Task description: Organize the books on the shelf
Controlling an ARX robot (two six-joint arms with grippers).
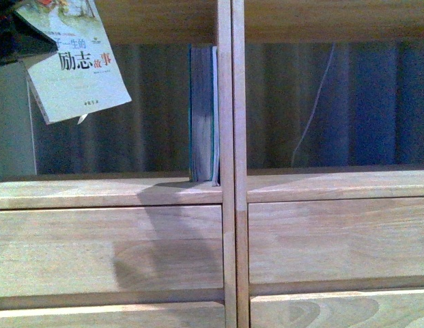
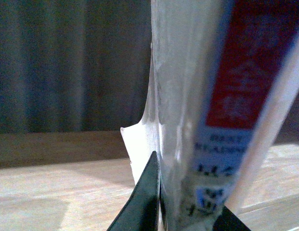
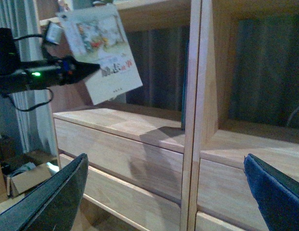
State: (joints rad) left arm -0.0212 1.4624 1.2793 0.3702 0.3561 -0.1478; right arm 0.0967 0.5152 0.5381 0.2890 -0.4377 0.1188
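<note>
- The thin paperback (image 1: 75, 68) looks light and floppy. Its cover bends easily, so I think it is best gripped near the spine, where it is stiffest, and not at a loose corner. The glossy cover may also slide a little.
- It hangs tilted in the air, well to the left of the central divider (image 1: 231, 137) and above the cubby floor, not touching the shelf (image 1: 109, 195).
- The left gripper (image 1: 20, 41) has its jaws closed on the paperback. In the left wrist view the red-and-white spine edge sits between the two dark fingers (image 2: 139, 207), pressed from both sides.
- The teal book (image 1: 203, 113) is thicker, and I judge it stiffer and heavier. It stands upright on the cubby floor, touching the left side of the divider.
- In my judgement the paperback must next be turned upright and set just left of the teal book. Being soft, it may sag if nothing supports it.
- The right gripper (image 3: 163, 192) faces the divider, its jaws spread wide with nothing between them.
</note>
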